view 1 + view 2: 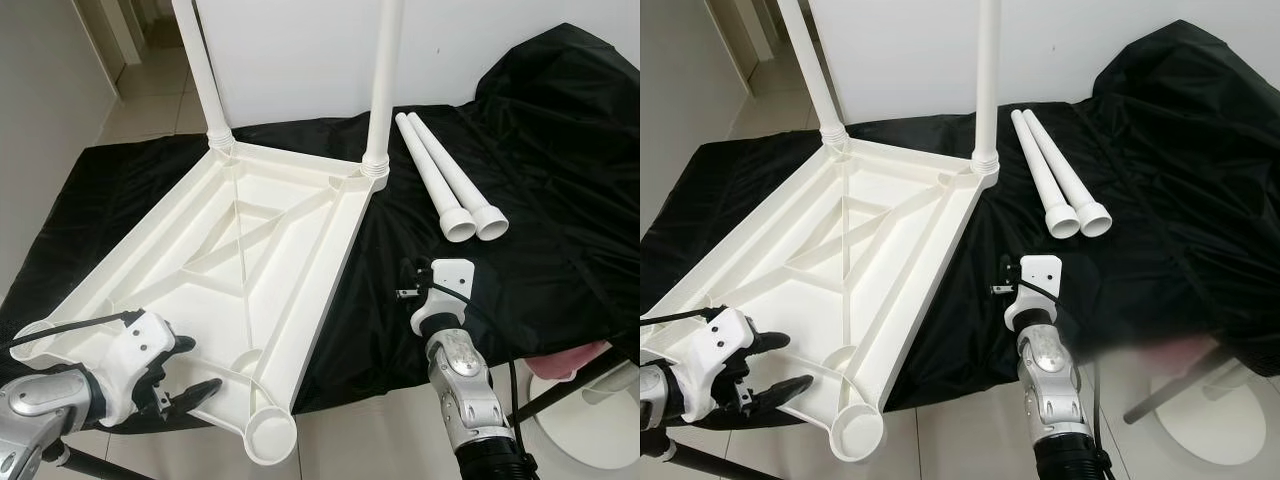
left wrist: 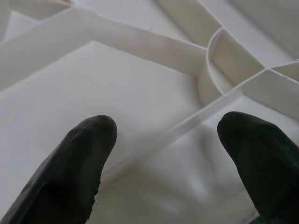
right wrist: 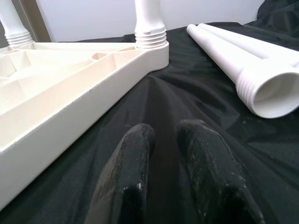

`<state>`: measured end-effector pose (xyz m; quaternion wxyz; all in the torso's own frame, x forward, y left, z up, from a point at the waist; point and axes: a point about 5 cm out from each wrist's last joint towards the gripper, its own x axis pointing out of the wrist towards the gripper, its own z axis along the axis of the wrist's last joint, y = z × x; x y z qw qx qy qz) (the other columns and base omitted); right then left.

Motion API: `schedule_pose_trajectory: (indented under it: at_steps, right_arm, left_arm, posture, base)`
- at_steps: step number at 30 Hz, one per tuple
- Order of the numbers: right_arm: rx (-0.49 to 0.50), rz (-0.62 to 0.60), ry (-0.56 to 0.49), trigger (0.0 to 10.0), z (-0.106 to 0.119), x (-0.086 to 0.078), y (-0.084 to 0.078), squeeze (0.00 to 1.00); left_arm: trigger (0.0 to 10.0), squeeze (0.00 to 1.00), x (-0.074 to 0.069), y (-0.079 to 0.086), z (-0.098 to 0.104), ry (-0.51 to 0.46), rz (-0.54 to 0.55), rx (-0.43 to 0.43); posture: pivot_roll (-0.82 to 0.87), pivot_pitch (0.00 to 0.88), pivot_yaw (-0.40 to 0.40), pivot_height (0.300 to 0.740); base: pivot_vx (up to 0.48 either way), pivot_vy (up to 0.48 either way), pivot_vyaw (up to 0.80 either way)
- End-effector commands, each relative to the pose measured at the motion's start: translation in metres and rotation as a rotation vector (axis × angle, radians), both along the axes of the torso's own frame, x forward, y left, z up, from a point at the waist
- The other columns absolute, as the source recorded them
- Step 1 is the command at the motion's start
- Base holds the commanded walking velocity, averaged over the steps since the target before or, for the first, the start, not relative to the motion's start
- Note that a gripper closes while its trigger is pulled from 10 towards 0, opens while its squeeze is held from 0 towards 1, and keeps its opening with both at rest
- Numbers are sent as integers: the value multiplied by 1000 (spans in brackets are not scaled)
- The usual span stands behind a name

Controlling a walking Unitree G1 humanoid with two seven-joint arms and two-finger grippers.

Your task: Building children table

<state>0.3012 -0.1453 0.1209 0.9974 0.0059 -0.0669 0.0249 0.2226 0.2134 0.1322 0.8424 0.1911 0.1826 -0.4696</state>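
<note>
The white tabletop lies upside down on a black cloth, ribs facing up. Two white legs stand screwed into its far corners. Two loose legs lie side by side on the cloth to the right. An empty round socket sits at the near corner. My left gripper is open over the tabletop's near-left part, its fingers on either side of a rib. My right gripper hovers slightly open and empty above the cloth between the tabletop's right edge and the loose legs.
A white wall backs the cloth, with a doorway and tiled floor at the far left. At the near right stand a white round base, a pink object and a black rod. The cloth bunches high at the right.
</note>
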Motion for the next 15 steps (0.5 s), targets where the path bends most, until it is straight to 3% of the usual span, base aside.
schedule_pose_trajectory:
  at_steps: [1,7,15]
  right_arm:
    - [-3,21,12,10000,-1,2,7,0]
    - [2,13,4,10000,1,3,6,0]
    - [3,-7,4,10000,-1,0,4,0]
  left_arm:
    - [10000,0,-1,-5,-5,54,-120,24]
    - [10000,0,13,-13,-12,14,-147,92]
    - [10000,0,15,-11,-18,43,-196,149]
  posture:
    - [-8,36,72,740]
    - [-20,35,83,740]
    - [-38,41,107,740]
  base:
    - [0,0,0]
    - [0,0,0]
    - [0,0,0]
